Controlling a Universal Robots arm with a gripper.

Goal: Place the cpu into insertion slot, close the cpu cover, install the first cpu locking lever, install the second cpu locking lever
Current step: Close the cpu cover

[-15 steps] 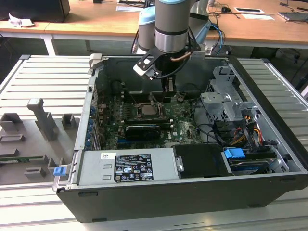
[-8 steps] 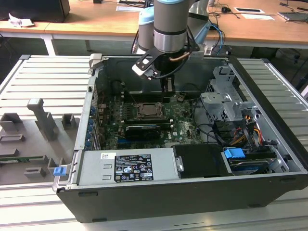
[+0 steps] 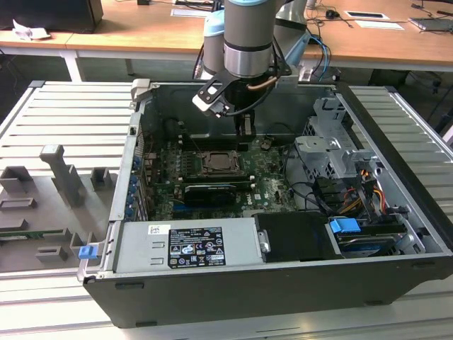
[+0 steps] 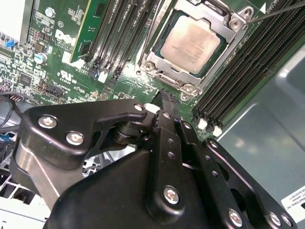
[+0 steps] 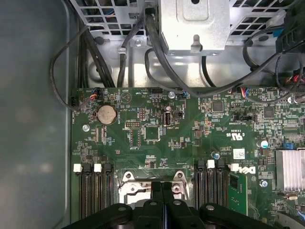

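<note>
The cpu (image 4: 190,40), a silvery-beige square chip, lies flat in the insertion slot (image 3: 219,163) on the green motherboard. The cpu cover (image 4: 167,79), a silvery frame, is down around the chip. A thin lever rod (image 4: 279,9) runs off from one corner of the socket. My gripper (image 4: 163,95) hangs just above the board beside the socket's edge, its black fingers pressed together with nothing between them. In the first wrist view the gripper (image 5: 162,188) sits over the socket's rim (image 5: 127,177). In the exterior view the gripper (image 3: 245,129) is behind the socket, inside the open case.
Long black memory slots (image 4: 238,71) flank the socket on both sides. A black heatsink bar (image 3: 209,191) lies in front of it. The drive cage (image 3: 333,142) and cables (image 3: 354,198) fill the exterior view's right, the power supply (image 3: 187,244) the front. A grey fixture tray (image 3: 56,184) stands outside.
</note>
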